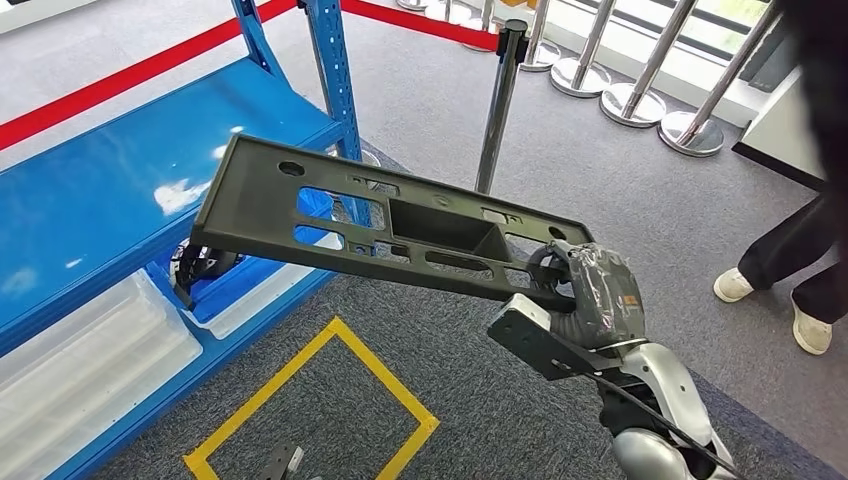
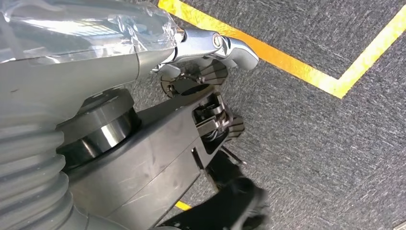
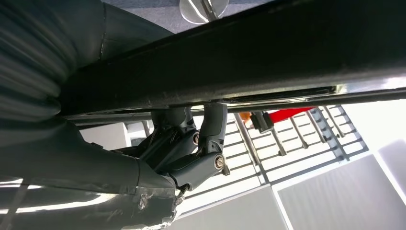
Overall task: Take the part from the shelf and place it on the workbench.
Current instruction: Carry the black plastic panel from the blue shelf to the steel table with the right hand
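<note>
Currently only the right hand [image 1: 600, 290] grips the part [image 1: 380, 225], by one end, fingers curled around it, clear of the shelf [image 1: 100, 190]; next, likely carrying it to the desk.

Carpeted floor, barriers and a bystander.
A grey carpet [image 1: 600, 190] carried a yellow tape square [image 1: 318, 400]. A red belt [image 1: 130, 75] ran to a dark post [image 1: 500, 100], and chrome stanchions [image 1: 640, 70] with round bases stood further back in a row. Clear plastic bins [image 1: 90, 350] sat low at the left, side by side. At the right edge, a person's dark trouser legs [image 1: 800, 250] and white shoes [image 1: 735, 285] showed.
</note>
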